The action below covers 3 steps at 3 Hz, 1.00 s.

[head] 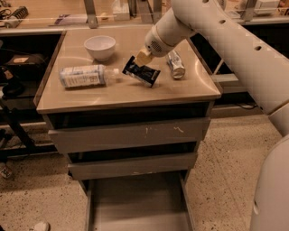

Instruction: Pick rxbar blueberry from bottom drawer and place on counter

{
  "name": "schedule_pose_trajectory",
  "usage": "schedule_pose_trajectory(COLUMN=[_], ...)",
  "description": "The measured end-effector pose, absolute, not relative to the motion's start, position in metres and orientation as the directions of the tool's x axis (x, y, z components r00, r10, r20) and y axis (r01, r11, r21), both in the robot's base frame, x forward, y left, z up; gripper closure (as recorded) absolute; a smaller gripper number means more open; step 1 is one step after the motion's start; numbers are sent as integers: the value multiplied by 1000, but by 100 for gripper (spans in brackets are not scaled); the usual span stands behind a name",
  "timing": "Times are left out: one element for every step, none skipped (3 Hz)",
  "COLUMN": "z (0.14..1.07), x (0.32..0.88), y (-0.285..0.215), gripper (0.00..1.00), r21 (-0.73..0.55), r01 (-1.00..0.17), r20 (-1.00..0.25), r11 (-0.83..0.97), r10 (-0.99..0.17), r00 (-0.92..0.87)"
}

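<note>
The rxbar blueberry (142,73), a dark flat wrapper with pale lettering, rests tilted on the tan counter (131,92), its upper left end raised. My gripper (141,58) is at that raised end, just above the counter's middle. The bottom drawer (137,207) is pulled out below the cabinet and its grey floor shows nothing in it.
On the counter: a white bowl (100,47) at the back left, a clear bottle (86,76) lying on its side at the left, a silver can (175,64) lying right of the bar. Two shut grey drawers (128,135) sit above the open one. A cluttered shelf (67,13) runs behind.
</note>
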State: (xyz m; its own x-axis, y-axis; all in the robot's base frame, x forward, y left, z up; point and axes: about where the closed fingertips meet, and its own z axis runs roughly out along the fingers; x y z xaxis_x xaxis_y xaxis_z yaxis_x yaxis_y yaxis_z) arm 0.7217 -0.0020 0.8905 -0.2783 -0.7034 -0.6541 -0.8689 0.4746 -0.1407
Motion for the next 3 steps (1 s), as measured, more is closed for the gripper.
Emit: schedule_pose_trajectory(z=[890, 890, 890], x=[722, 722, 722], y=[-2, -2, -2], gripper=[11, 0, 0], r21=[-141, -141, -141], r01=[-869, -869, -869], r20=[-654, -654, -654], r11=[475, 474, 474], r10=[-703, -703, -703], r00=[-278, -278, -278])
